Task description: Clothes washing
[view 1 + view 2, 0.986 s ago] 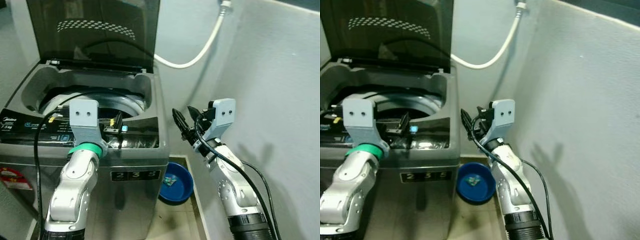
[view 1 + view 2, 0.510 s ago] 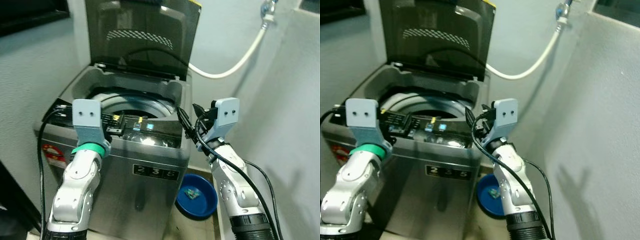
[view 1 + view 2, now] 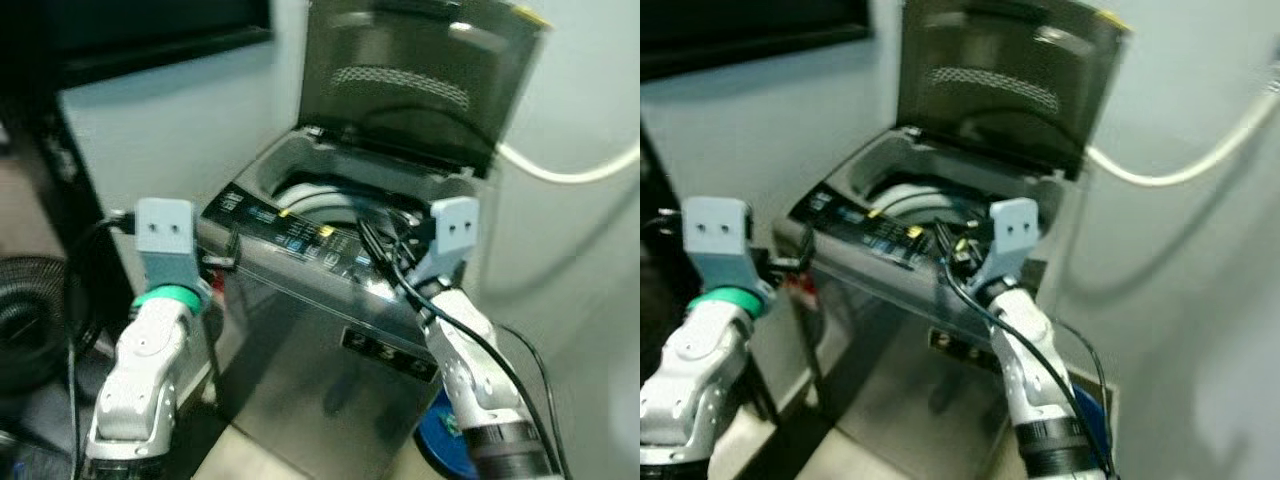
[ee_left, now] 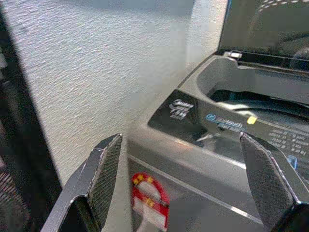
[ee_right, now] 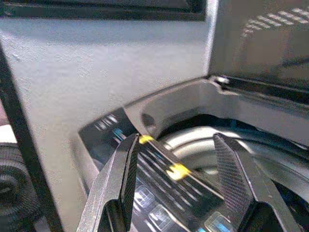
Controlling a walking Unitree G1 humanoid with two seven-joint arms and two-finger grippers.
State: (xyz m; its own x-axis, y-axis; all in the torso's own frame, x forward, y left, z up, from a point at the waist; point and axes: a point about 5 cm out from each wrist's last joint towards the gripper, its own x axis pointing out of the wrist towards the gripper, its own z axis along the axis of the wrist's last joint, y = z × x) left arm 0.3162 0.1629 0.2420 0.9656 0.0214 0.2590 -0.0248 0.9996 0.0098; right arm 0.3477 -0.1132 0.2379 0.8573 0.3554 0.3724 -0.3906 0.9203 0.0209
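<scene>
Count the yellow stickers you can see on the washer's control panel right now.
2, in the right wrist view: one yellow sticker near the control panel's far edge, another closer in, both between the open right gripper's fingers. Blur may hide others.

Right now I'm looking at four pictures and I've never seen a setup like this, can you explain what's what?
This is a humanoid robot facing a top-loading washing machine whose lid stands open. Two pictures come from cameras on its head, looking forward and down; they show both silver arms. The other two come from cameras on its wrists, looking along each tool's two black fingers. The left tool is open beside the machine's corner; the right tool is open over the control panel. Neither holds anything. A white hose runs along the wall, and a blue basin sits on the floor.
</scene>
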